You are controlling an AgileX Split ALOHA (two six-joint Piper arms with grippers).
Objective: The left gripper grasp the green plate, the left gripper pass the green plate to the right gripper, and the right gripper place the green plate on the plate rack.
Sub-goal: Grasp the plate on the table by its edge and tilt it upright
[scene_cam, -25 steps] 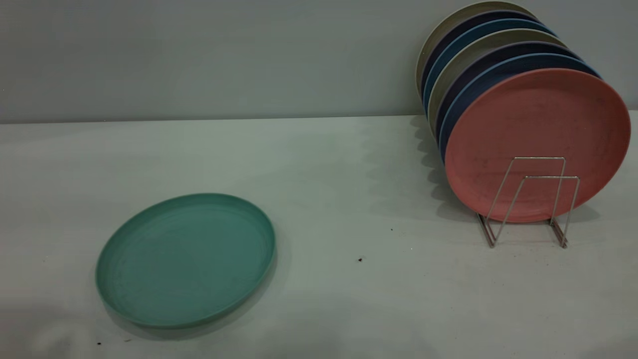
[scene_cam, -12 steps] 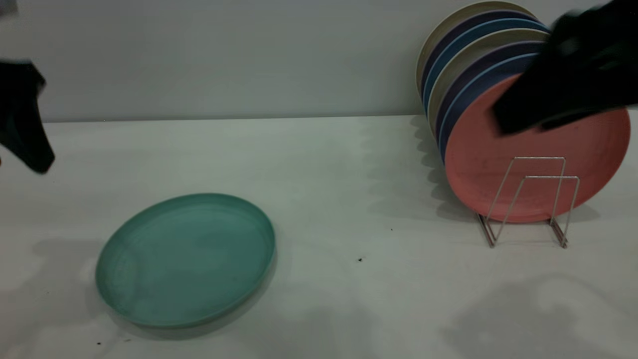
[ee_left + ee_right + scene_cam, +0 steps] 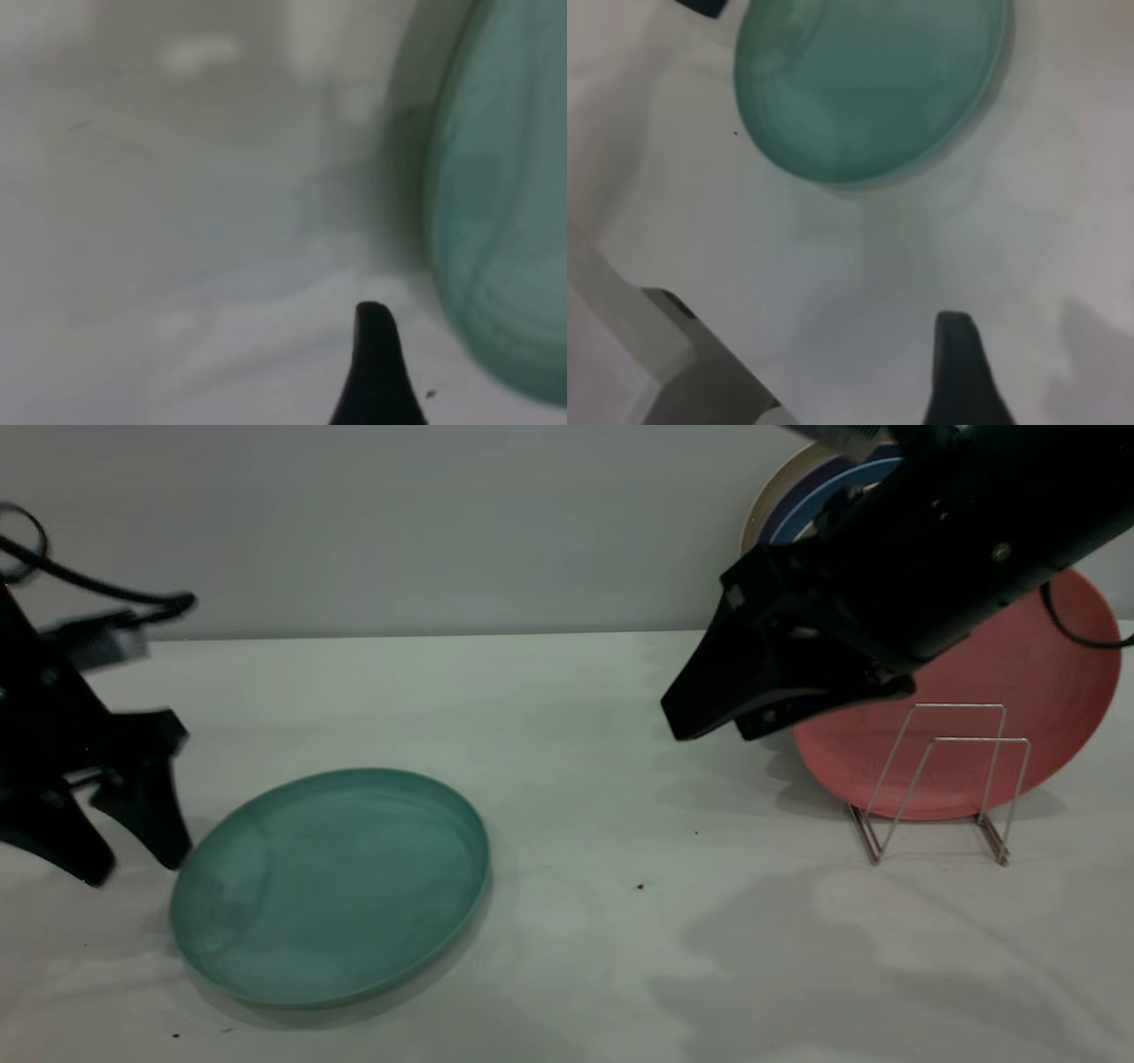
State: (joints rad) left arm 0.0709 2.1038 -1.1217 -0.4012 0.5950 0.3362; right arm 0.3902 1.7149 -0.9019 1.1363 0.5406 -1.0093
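On the pale grey tabletop (image 3: 576, 717), a thin silver wire plate rack (image 3: 876, 851) at the right holds upright plates, a salmon-pink plate (image 3: 1019, 682) foremost. The large round teal-green plastic plate (image 3: 330, 886) lies flat at front left. The left end effector (image 3: 133, 864), fingers spread, sits just beside its left rim. The right end effector (image 3: 713, 731) hangs angled before the rack; it is open.

We are seeing the green plate (image 3: 330, 887) lying flat on the tabletop (image 3: 585, 779) at the left, the left gripper (image 3: 133, 864) just beside its left rim. Well apart to the right, the plate rack (image 3: 941, 779) is holding plates (image 3: 1045, 682) upright, with the right gripper (image 3: 713, 735) hovering before them.
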